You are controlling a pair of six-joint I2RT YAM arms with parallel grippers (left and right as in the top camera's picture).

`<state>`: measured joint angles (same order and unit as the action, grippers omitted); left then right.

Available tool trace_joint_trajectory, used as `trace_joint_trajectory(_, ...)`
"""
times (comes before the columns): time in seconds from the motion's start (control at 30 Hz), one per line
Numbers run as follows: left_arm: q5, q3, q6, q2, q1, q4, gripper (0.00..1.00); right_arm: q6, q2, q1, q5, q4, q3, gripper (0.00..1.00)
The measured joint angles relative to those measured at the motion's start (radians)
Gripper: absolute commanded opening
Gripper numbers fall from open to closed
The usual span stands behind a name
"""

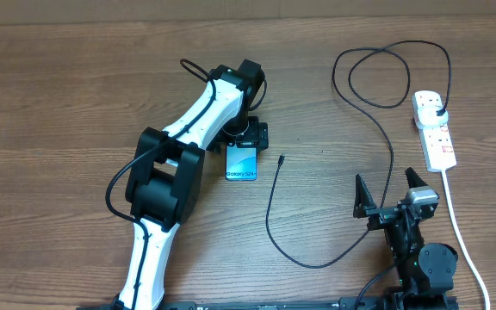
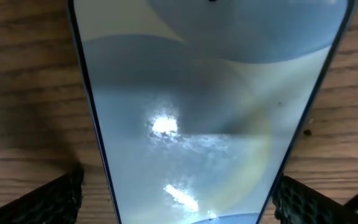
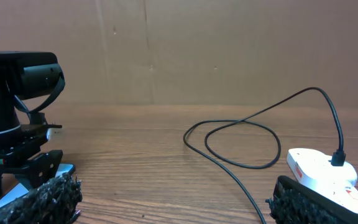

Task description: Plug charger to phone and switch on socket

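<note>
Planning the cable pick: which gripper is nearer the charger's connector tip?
Left. The left gripper hangs open over the phone, and the connector tip lies just beside the phone. The right gripper, also open, sits farther off on the tip's other side, toward the socket.

You have a brown wood-grain table (image 1: 58, 86) as the work surface. In the right wrist view, a plain brown wall (image 3: 229, 43) stands upright behind its far edge, with one vertical seam.
</note>
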<state>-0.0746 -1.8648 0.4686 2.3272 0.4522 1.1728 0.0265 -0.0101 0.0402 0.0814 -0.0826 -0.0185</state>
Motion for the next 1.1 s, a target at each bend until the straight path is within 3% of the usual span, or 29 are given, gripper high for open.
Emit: trace_joint_trajectory(1.1,0.028,0.002,0.012,0.0,0.002,-0.03,1.0,0.0,0.0,0.0,0.0,0.0,0.0,1.0)
